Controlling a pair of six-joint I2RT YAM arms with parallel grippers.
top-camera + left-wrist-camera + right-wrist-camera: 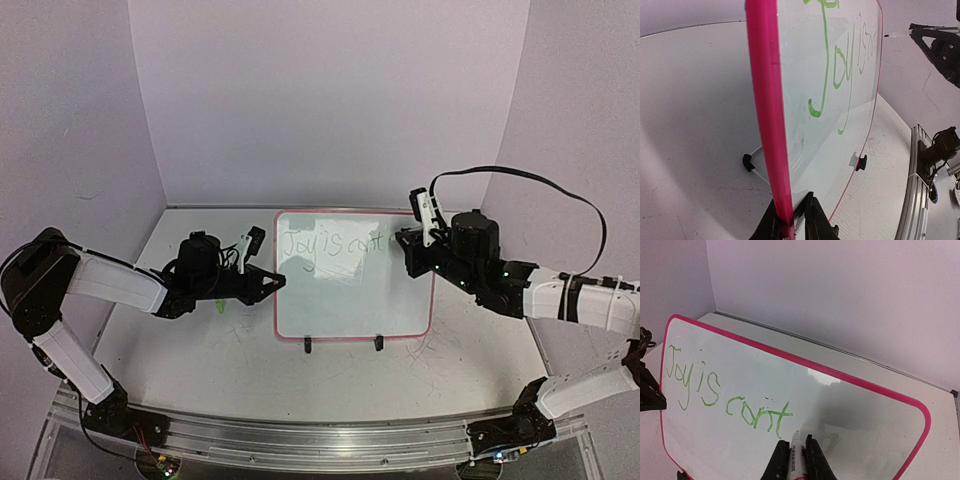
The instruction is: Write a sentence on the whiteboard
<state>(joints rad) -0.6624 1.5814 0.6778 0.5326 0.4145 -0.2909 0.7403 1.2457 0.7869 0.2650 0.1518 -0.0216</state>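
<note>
So, mid-sentence. Whiteboard stands on its wire stand mid-worktop, between my arms. My left gripper is pinching the pink left rim, bracing it. My right gripper is pressed together on a marker, tip at the board right by the "t". Sentence reads "Joy is cont"; "agious." not yet written. To do it well, I reckon: light tip pressure, level baseline, small letters since room rightward looks tight, left pinch firm so nothing rocks.
</note>
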